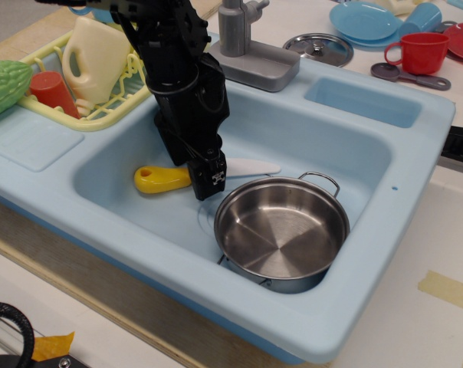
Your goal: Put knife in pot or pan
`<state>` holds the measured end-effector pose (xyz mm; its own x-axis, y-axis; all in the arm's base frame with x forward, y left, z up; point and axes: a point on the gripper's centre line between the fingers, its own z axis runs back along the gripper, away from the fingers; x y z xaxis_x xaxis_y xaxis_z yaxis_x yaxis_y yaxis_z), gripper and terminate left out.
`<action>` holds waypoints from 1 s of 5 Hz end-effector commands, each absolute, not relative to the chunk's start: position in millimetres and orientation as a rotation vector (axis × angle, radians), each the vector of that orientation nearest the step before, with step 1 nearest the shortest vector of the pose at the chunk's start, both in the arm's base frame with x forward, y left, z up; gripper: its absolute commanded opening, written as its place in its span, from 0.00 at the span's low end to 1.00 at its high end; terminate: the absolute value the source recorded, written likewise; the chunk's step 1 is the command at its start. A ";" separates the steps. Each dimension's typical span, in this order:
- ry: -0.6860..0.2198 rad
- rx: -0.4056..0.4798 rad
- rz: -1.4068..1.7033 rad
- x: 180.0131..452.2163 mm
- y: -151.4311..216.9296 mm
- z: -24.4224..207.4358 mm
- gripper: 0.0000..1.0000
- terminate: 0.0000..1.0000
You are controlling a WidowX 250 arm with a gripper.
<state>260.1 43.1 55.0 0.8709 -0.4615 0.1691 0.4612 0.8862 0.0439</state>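
Observation:
The knife lies flat on the floor of the light blue sink [124,165], yellow handle [159,179] to the left and white blade [251,166] pointing right. My gripper [208,182] hangs down from the black arm with its tip right over the knife's middle, where handle meets blade, hiding that part. I cannot see whether its jaws are apart or closed. The shiny steel pot [281,230] stands empty in the sink just right of the gripper, its rim close to the fingertips.
A grey faucet [247,46] stands behind the sink. A yellow dish rack [101,107] with a cream bottle and red cup is at the back left. A steel lid [319,47], red cup [419,52], purple spoon [409,75] and blue plate [366,19] are at the back right.

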 end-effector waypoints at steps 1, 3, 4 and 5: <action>-0.198 0.009 -0.454 260.1 50.0 55.3 0.00 0.00; -0.216 0.047 -0.455 265.4 49.4 70.7 0.00 0.00; -0.228 0.077 -0.464 273.9 46.3 92.1 0.00 0.00; -0.267 0.110 -0.458 273.7 39.1 115.0 0.00 0.00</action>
<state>267.0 33.6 112.8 0.8719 -0.4344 0.2261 0.4118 0.9002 0.1416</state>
